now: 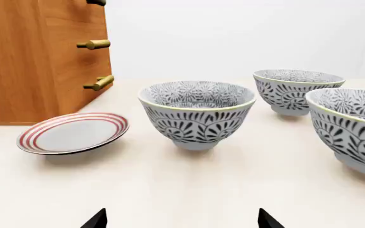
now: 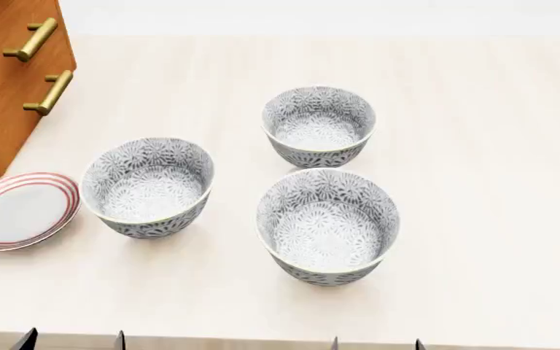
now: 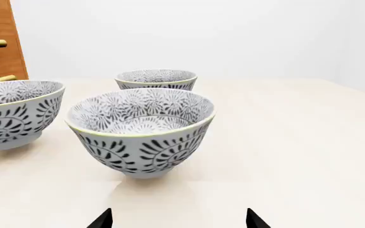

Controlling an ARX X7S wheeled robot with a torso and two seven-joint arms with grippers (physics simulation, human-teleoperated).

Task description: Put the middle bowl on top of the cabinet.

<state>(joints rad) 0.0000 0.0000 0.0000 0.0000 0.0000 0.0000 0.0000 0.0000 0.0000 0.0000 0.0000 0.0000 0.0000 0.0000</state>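
Observation:
Three look-alike grey floral bowls stand in a triangle on the table. The left one lies between the other two from front to back, so I take it as the middle bowl. One bowl (image 2: 149, 186) (image 1: 196, 114) is at the back, another (image 2: 329, 226) (image 3: 141, 130) is nearest. The cabinet (image 2: 3, 87) (image 1: 36, 57) rises at the far left; its top is out of view. My left gripper (image 2: 73, 341) (image 1: 182, 219) and right gripper (image 2: 376, 343) (image 3: 178, 219) are both open and hold nothing, at the near edge, short of the bowls.
A white plate with red rings (image 2: 17, 210) (image 1: 72, 133) lies in front of the cabinet, beside the left bowl. Brass handles (image 2: 47, 91) stick out from the cabinet front. The pale table (image 2: 494, 146) stretches to the right of the bowls.

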